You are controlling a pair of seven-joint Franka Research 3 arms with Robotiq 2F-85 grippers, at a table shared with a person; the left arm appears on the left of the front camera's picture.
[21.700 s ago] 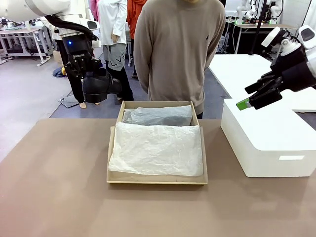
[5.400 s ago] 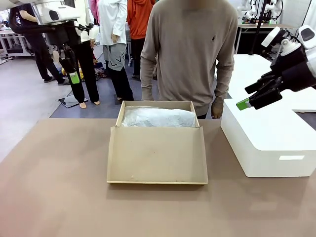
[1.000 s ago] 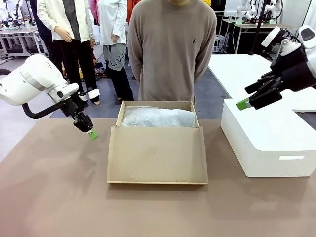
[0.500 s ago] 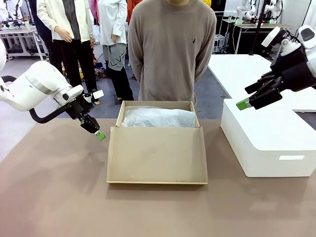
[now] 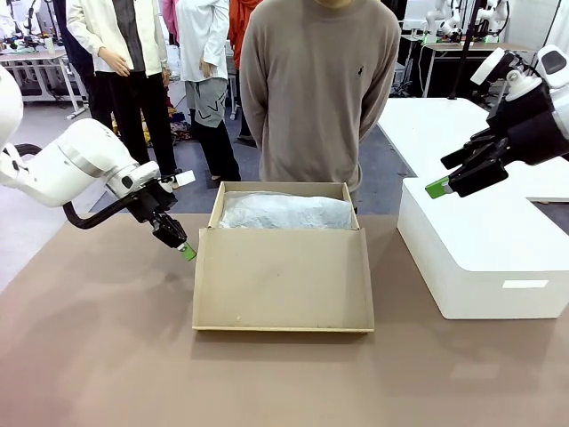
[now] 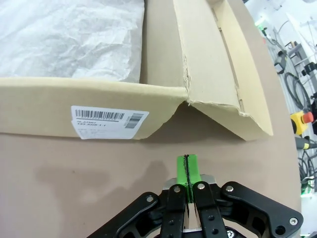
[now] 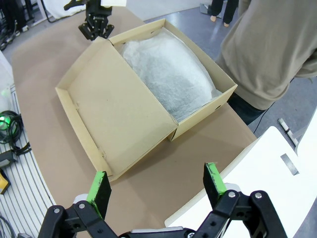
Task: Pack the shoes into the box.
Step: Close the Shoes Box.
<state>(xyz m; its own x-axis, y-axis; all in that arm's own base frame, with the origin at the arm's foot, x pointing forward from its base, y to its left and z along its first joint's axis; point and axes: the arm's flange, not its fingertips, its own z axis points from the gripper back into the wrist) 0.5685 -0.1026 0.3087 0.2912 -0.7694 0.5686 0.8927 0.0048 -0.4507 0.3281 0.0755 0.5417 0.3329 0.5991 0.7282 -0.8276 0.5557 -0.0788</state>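
The tan cardboard box (image 5: 216, 206) stands mid-table with its flap lid (image 5: 283, 280) lying open toward me. Crumpled white tissue paper (image 5: 284, 212) fills the box, and the shoes are hidden. My left gripper (image 5: 188, 252) is shut and holds nothing. It sits low over the table beside the box's left corner, where the lid hinges. In the left wrist view its green fingertips (image 6: 187, 167) are pressed together just short of the box wall (image 6: 49, 106) and the lid's side flap (image 6: 223, 94). My right gripper (image 5: 444, 184) hangs open and empty above the white block. In the right wrist view, the right gripper (image 7: 157, 184) looks down on the box (image 7: 198, 116).
A large glossy white block (image 5: 480, 258) stands on the table's right side. A person (image 5: 316, 89) in a taupe sweater stands just behind the box with both hands behind the back. The brown table (image 5: 107, 356) has free room on the left and in front.
My left arm has swung right and down, bringing its shut gripper from high in the air to the box's left corner. The right arm and the box have not moved.
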